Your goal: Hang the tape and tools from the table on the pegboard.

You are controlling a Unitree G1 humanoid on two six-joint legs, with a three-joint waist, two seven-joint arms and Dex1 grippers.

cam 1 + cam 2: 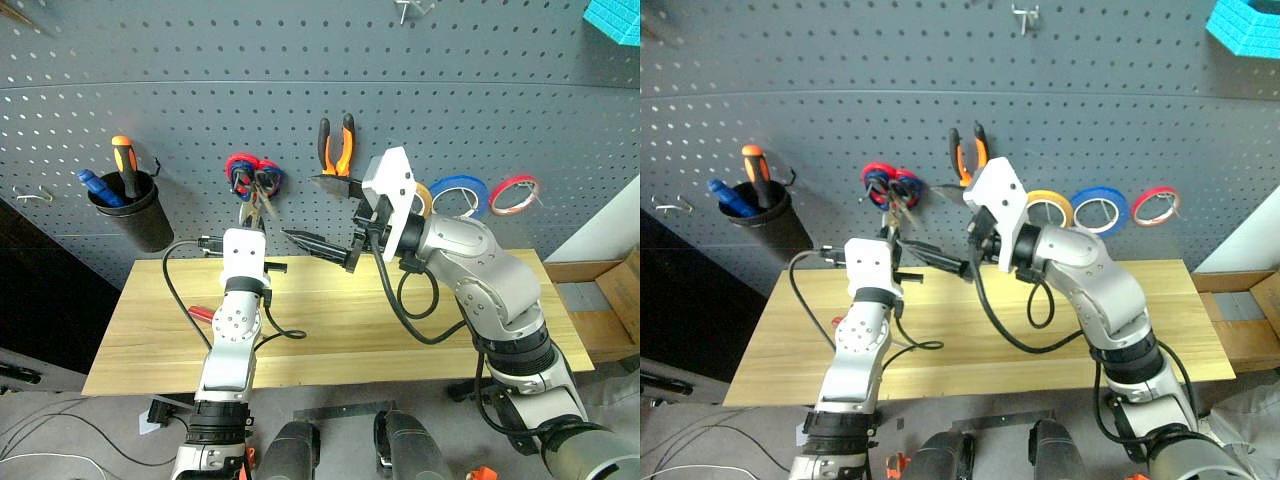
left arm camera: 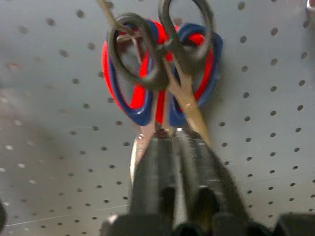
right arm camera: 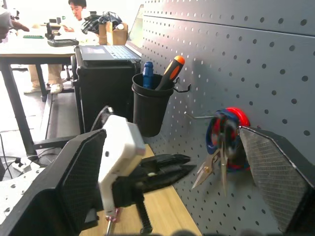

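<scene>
The black-handled scissors (image 2: 162, 78) hang by their handles on a pegboard (image 1: 200, 80) hook, over red-and-blue scissors (image 2: 123, 105). My left gripper (image 2: 177, 135) reaches up from the table (image 1: 330, 330) and is slightly open just short of their blades. Orange-and-black pliers (image 1: 337, 145) hang on the board to the right of them. My right gripper (image 1: 310, 212) points left in front of the pliers, open wide and holding nothing. The yellow tape (image 1: 1050, 207) hangs on the board behind my right wrist. A red-handled screwdriver (image 1: 200, 313) lies on the table beside my left arm, mostly hidden by it.
A blue tape ring (image 1: 460, 192) and a red tape ring (image 1: 515, 192) hang right of the yellow one. A black cup (image 1: 130, 210) at the board's left holds an orange-and-black screwdriver and a blue tool. A cardboard box (image 1: 610, 290) stands right of the table.
</scene>
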